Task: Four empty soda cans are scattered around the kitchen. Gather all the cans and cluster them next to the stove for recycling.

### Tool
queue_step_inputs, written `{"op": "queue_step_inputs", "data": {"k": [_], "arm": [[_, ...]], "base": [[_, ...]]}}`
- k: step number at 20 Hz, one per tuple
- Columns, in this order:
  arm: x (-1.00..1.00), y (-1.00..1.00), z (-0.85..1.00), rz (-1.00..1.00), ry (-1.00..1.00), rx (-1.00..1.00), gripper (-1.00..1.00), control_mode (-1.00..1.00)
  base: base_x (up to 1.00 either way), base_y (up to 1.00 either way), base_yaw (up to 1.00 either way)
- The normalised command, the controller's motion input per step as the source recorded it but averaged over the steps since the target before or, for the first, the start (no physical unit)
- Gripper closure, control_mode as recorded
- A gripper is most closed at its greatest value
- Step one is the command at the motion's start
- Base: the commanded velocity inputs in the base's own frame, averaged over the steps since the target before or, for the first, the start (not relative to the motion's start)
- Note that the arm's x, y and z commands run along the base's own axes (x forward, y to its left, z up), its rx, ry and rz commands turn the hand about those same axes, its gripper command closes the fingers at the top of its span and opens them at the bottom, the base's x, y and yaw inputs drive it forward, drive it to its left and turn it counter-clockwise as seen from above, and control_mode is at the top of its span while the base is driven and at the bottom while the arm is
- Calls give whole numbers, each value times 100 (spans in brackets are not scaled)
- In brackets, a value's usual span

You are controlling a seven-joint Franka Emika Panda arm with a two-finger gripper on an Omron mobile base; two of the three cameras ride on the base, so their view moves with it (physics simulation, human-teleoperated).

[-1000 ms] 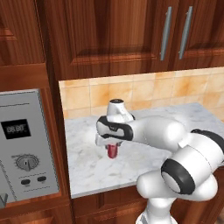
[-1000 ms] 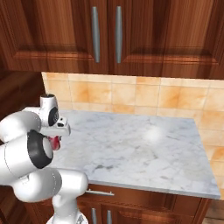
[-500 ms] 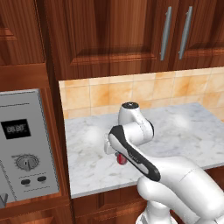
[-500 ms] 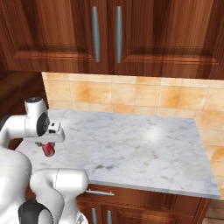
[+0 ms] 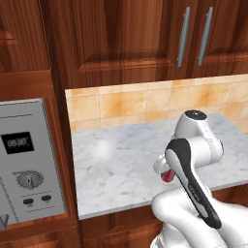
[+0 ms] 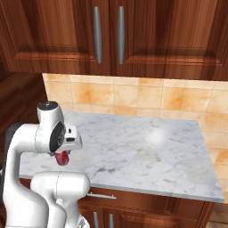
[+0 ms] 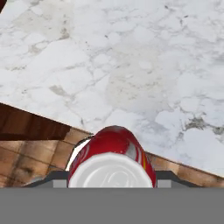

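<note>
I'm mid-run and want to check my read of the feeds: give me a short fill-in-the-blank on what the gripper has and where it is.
1. The gripper is shut on a small cylindrical soda can whose colour is ____.
2. The can is held above the near edge of the white-grey ____ counter.
3. The wall behind the counter is covered in tan ____.
4. Above the counter hang reddish-brown wood cabinets with grey metal ____.

Missing words: red; marble; tiles; handles

Red soda can (image 7: 113, 154), silver-topped, held above marble counter edge (image 7: 131, 70)
</note>
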Motion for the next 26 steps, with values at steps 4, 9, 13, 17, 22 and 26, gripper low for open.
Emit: {"op": "queue_step_inputs", "data": {"k": [4, 9, 13, 17, 22, 26], "arm": [[-49, -48, 93, 22, 5, 4, 100, -100], [-41, -29, 29, 2, 12, 1, 100, -100], [0, 0, 0, -14, 26, 0, 100, -100], [-8, 0, -6, -14, 5, 0, 100, -100], [-24, 0, -22, -17, -2, -1, 100, -100], [-6, 0, -5, -2, -7, -4, 100, -100]], "base": [[0, 0, 0], [0, 0, 0], [0, 0, 0], [0, 0, 0], [0, 0, 0], [0, 0, 0]]}}
